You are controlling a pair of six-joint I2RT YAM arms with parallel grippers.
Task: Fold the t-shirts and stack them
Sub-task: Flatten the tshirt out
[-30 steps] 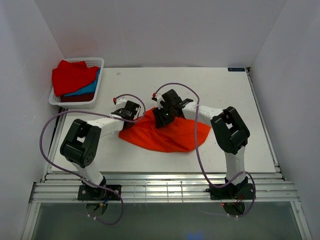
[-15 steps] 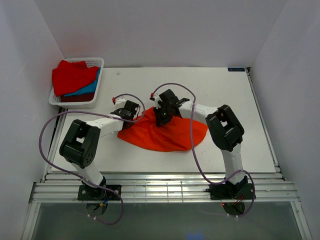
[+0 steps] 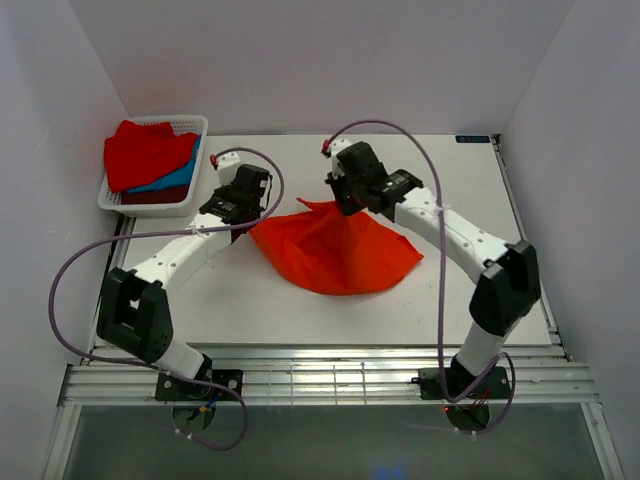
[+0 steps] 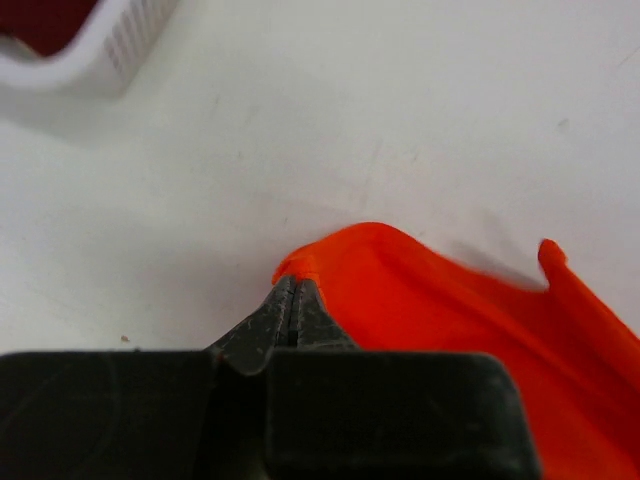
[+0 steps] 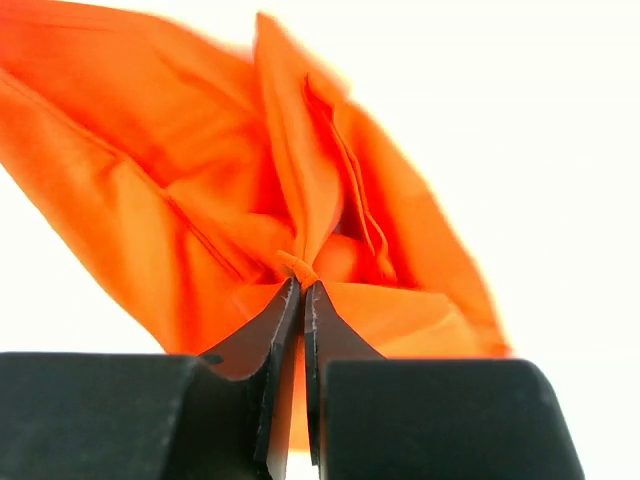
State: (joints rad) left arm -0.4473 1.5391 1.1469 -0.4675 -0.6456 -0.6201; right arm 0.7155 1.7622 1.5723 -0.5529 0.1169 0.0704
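Left fingers (image 4: 262, 330) and right fingers (image 5: 265, 325) are pinching the orange t-shirt (image 3: 335, 255) along its far edge, cloth trailing toward the counter's (image 3: 450, 180) near edge.

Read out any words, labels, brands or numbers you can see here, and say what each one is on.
Dark label at the far right edge of the table: print too small to read.
Orange-red t-shirt: no text visible.
White basket: no text visible.
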